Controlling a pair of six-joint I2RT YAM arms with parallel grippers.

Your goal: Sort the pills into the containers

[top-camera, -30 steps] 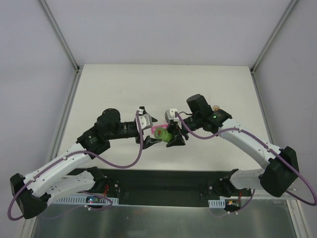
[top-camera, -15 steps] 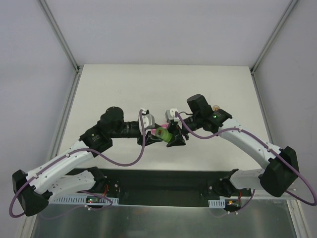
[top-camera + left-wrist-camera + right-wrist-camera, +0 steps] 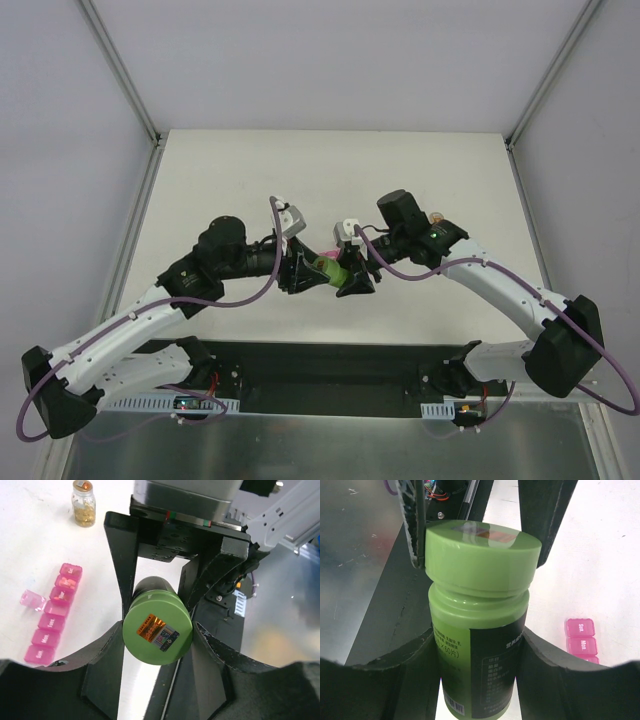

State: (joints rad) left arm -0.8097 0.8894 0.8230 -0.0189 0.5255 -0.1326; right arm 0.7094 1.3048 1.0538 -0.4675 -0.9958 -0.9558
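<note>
A green pill bottle (image 3: 470, 645) with a black label is held above the table, and my right gripper (image 3: 477, 647) is shut on its body. My left gripper (image 3: 158, 630) is shut on the bottle's green cap (image 3: 157, 630), one finger on each side. In the top view the two grippers meet at the bottle (image 3: 329, 270) in the middle of the table. The pink containers (image 3: 52, 612) lie in a row on the table below, also seen in the right wrist view (image 3: 580, 635). No pills show; the bottle is capped.
A small glass vial (image 3: 83, 502) with amber contents stands on the table past the pink strip, near the right arm's wrist (image 3: 436, 216). An open clear-pink lid sticks out from the strip's side. A dark panel (image 3: 330, 365) runs along the table's near edge.
My left gripper has turned and closed on the cap. The right gripper has kept still with the bottle in it.
</note>
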